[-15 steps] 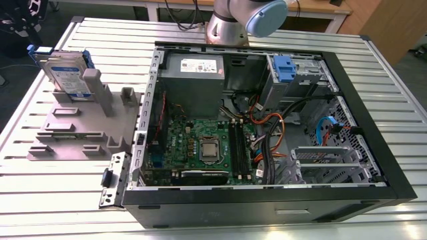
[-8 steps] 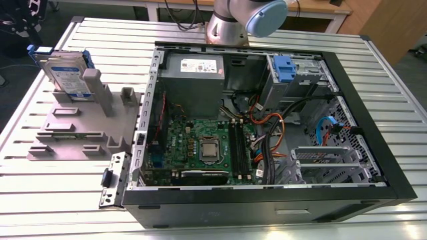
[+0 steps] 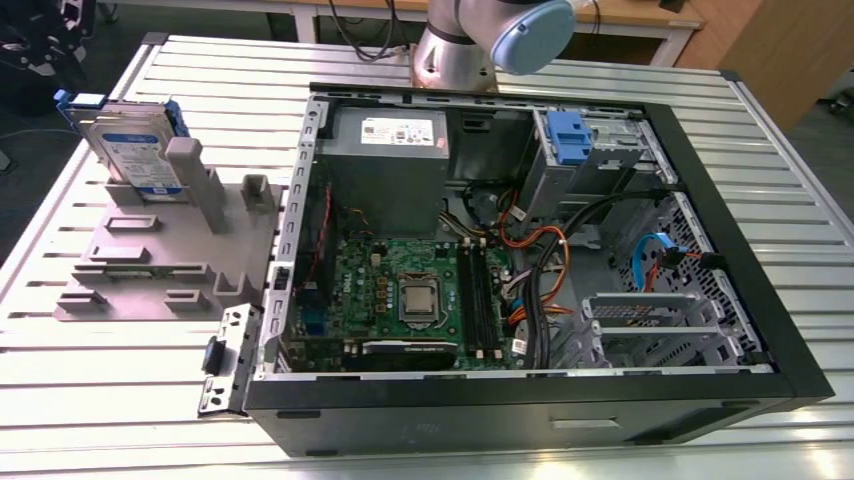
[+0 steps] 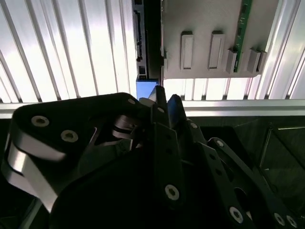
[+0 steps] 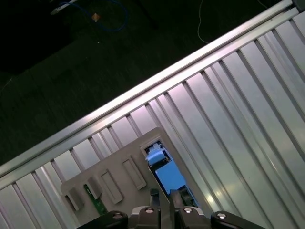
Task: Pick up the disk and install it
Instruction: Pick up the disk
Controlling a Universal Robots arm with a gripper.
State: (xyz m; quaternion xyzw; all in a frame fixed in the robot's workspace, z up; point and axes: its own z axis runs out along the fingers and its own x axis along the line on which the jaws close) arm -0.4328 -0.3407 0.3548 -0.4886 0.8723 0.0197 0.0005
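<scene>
Counter (image 3: 80, 400): ribbed aluminium slats. Open black tower case (image 3: 787, 350) shows a green motherboard (image 3: 400, 290). Grey moulded plastic fixture (image 3: 147, 270) sits by the counter's far corner on the exterior view's left. The disk (image 3: 134, 150) stands on edge in it, silver, blue-railed, long axis roughly upright, labelled face toward the camera. Arm (image 3: 467, 40) rises at the far edge. Black linkage pincer (image 4: 167, 101) hangs above the disk's blue rail (image 4: 147, 88), tips pressed together, holding nothing.

Items counted were: one disk (image 3: 134, 150); one grey holding fixture (image 3: 154, 272); one open computer case (image 3: 507, 397); one motherboard (image 3: 380, 270); one grey metal box (image 3: 387, 165) with a white sticker; one upright blue latch (image 3: 569, 135); one robot arm (image 3: 461, 50); one slatted metal table (image 3: 107, 400).
</scene>
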